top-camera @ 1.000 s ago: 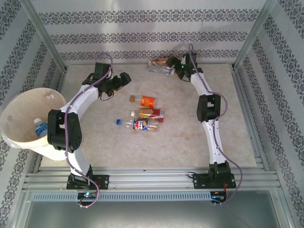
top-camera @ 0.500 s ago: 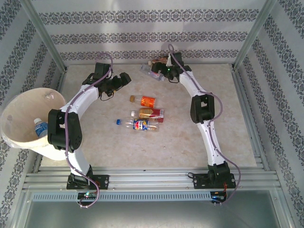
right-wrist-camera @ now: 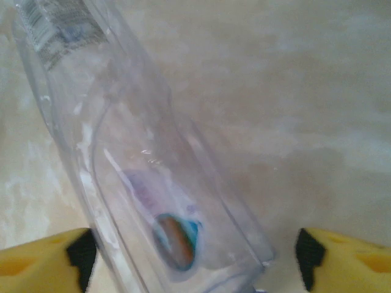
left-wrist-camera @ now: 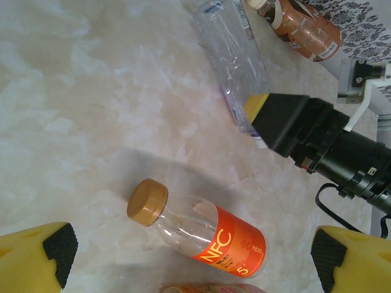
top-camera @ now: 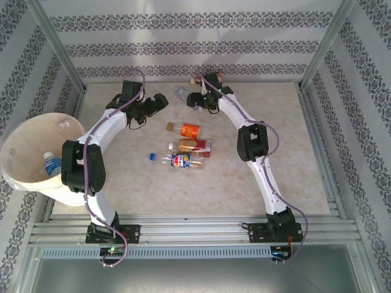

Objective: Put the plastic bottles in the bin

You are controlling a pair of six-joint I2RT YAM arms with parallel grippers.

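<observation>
Stretches the right arm to the far side of the table (top-camera: 287, 140) and plants the right gripper (top-camera: 197, 102) astride a clear bottle (top-camera: 183, 93), jaws partly parted. No clamp there: from the right wrist, bottle slantwise between the yellow fingertips (right-wrist-camera: 43, 256), close against one and clear of the other. Holds the left gripper (top-camera: 160, 101) at full spread and empty, above the table just left of that spot, near the right gripper but not touching it. Looks down from the left wrist past yellow pads (left-wrist-camera: 36, 259) on an orange bottle (left-wrist-camera: 208, 235) with a tan cap, flat on the marbled top below the gap between the jaws, untouched. Takes in, beyond it, the clear bottle with a black, yellow-tipped finger (left-wrist-camera: 284, 119) of the right gripper at its side, and a brown bottle (left-wrist-camera: 302, 27) by the patterned back wall (left-wrist-camera: 360, 12). Leaves three lying mid-table in a loose stack: the orange bottle farthest, a red bottle (top-camera: 194, 145) just nearer, a blue bottle (top-camera: 178, 160) nearest, all on their sides. Has one binned bottle (top-camera: 52, 163), blue-labelled, already inside the bin (top-camera: 30, 149), a cream tub off the table's left edge beside the left arm's elbow.
</observation>
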